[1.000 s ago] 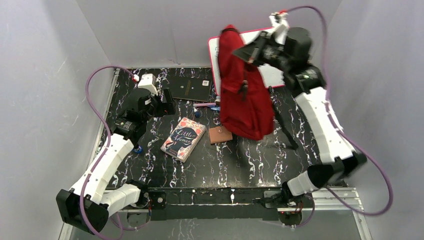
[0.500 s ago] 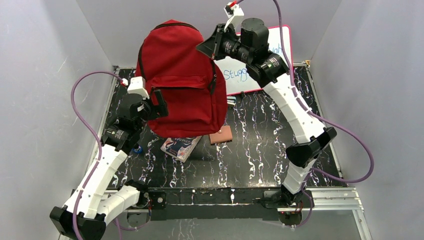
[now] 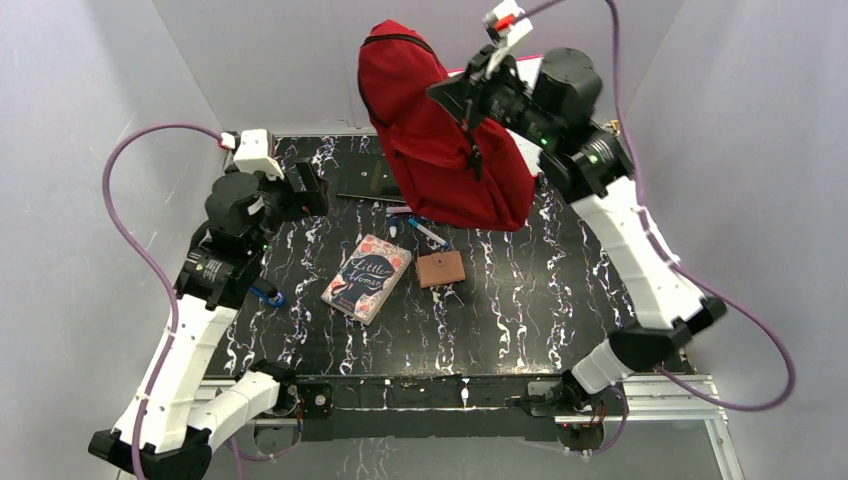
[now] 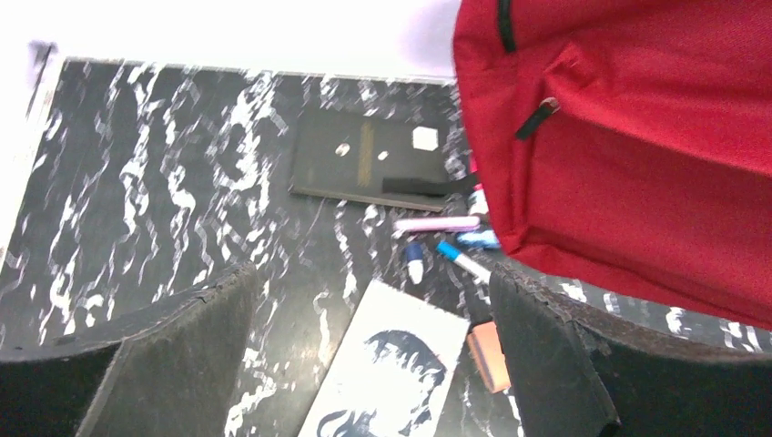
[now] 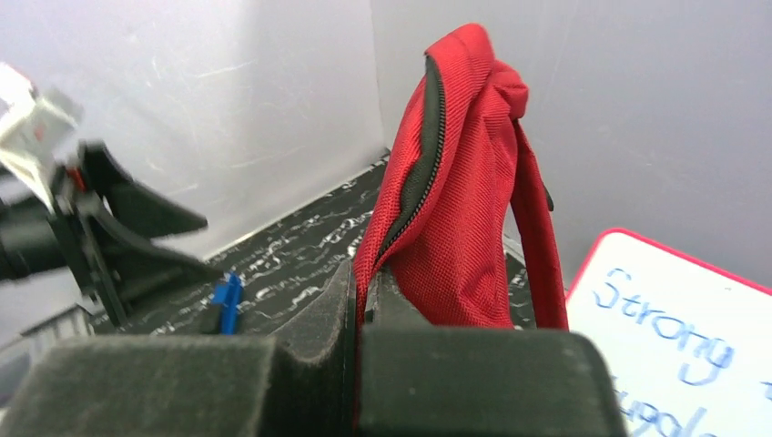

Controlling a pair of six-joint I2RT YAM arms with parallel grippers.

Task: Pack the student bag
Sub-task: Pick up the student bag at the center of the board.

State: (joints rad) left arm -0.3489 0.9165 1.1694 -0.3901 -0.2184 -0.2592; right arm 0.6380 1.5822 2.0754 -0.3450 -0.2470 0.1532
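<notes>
Red fabric sits pinched in the closed right end effector (image 5: pixel 358 305), so the student bag (image 3: pixel 440 150) hangs above the far side of the counter (image 3: pixel 520 320), long axis roughly upright. Left end effector (image 4: pixel 369 337) gapes empty, bag up to its right. Bag has swung right and turned edge-on since a moment ago.

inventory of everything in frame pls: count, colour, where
bag: 1, red, hanging above the table's rear
book: 1, dark cover with pink border, table middle
wallet: 1, tan, right of the book
notebook: 1, black, rear, left of the bag
markers: several, pink and blue, between notebook and book
whiteboard: 1, white with red rim, rear right
small item: 1, blue, by the left arm; too small to name
table: 1, black with white veins
left pincer: 1, black, open, over the rear left
right pincer: 1, black, shut on the bag
</notes>
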